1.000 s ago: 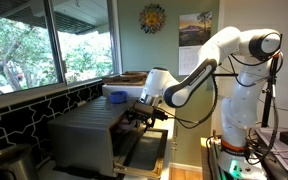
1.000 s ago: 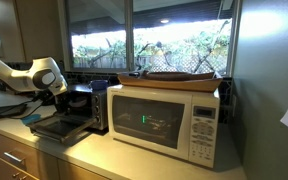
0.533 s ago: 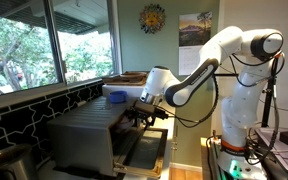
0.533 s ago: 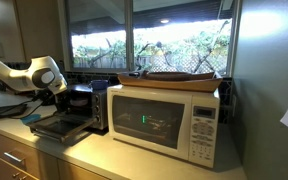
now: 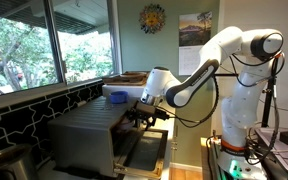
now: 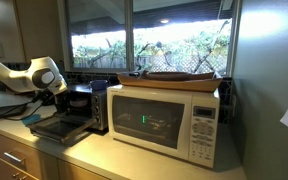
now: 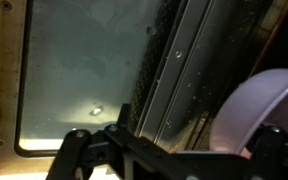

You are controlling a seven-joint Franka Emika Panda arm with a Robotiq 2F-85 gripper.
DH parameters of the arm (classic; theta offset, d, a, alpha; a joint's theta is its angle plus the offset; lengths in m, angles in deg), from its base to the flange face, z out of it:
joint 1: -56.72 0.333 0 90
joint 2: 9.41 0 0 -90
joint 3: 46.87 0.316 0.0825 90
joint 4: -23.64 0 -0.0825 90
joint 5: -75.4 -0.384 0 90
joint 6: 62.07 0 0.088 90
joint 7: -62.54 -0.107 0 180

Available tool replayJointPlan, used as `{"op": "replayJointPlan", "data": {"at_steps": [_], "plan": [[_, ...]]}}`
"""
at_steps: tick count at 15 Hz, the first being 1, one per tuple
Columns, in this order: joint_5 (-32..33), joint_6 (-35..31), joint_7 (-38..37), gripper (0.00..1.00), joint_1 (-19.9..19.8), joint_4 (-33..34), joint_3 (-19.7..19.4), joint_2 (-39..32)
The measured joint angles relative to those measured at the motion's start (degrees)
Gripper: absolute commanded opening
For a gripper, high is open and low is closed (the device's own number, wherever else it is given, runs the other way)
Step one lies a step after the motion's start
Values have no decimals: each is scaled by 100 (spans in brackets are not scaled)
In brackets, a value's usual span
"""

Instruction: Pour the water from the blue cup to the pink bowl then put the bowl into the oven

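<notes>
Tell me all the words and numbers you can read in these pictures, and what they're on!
Nothing here can actually be read.
The button panel on the white microwave: labels too small to read.
The wall poster in an exterior view: too blurred to show any words.
Wrist view: no writing shows.

Oven (image 7: 74,70) door seen filling left half: glass pane cloudy, small bright spot reflected low on it. Metal door edge seen running diagonally through middle. Pink bowl (image 7: 256,105) seen at right, lower rim partly covered by dark finger (image 7: 276,142). Gripper (image 7: 174,152) seen along bottom edge, blurred; jaw spacing not made out.
</notes>
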Motion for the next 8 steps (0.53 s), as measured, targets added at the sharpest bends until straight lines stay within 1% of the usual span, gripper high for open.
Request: {"op": "replayJointPlan", "data": {"at_steps": [8], "plan": [[796,-76,85,100,-102,-30,55,32]]}}
